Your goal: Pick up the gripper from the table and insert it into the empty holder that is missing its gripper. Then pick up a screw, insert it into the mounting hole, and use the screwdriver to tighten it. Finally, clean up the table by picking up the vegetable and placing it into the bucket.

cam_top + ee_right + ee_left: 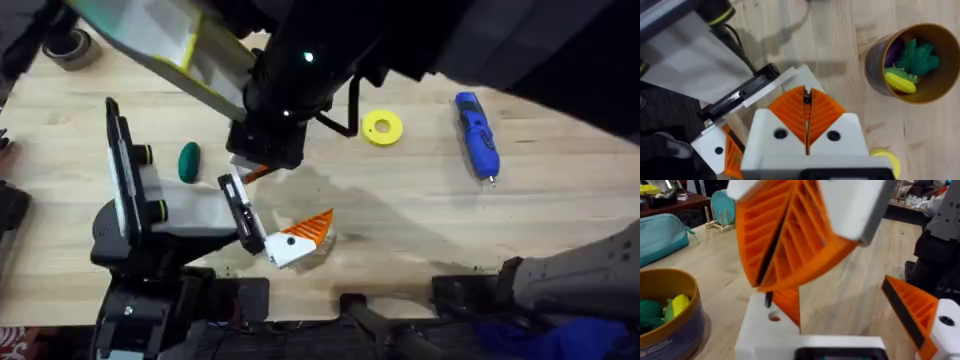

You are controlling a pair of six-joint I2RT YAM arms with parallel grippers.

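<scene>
My left gripper is open. One side is the plain white holder, and the orange gripper wedge stands in it beside a small mounting hole. The other side carries an orange ribbed finger. My right gripper reaches across and hangs shut just over the holder. A small dark pin that looks like a screw pokes from its tips above the hole. The dark green vegetable lies on the table left of the holder. Far right lies the blue screwdriver.
The bucket stands close by and holds a leafy green toy and a yellow toy. A flat yellow ring lies right of the arms. A tape roll sits at the far left corner. A teal pouch lies behind the bucket.
</scene>
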